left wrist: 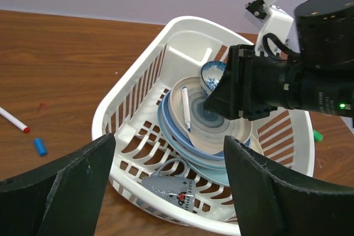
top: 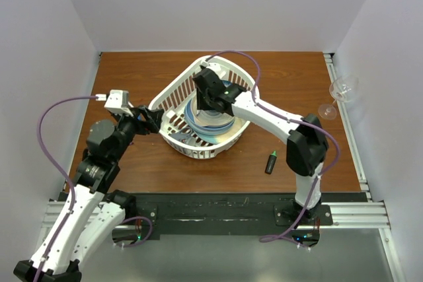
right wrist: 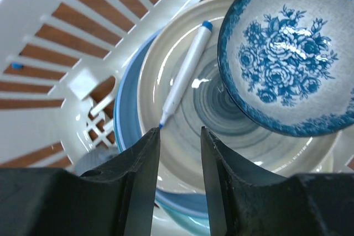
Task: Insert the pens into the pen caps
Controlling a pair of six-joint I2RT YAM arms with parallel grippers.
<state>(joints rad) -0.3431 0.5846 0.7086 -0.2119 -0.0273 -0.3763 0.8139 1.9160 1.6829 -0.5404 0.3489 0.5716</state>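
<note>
Wood table (left wrist: 66,59): blue pen (right wrist: 185,73) lies uncapped on plate (right wrist: 221,109) in basket (left wrist: 188,20), blue cap (left wrist: 40,146) outside. Right gripper (right wrist: 180,132) part-open, empty above it; left gripper (left wrist: 168,139) wide open, empty.

A thin white pen with blue ends (right wrist: 185,73) lies slanted on a cream, grey-swirled plate (right wrist: 243,150) inside a white slatted plastic basket (right wrist: 88,75). A blue floral bowl (right wrist: 287,53) sits at two o'clock. At six o'clock, the right hand (right wrist: 178,134) is parted and empty.
</note>
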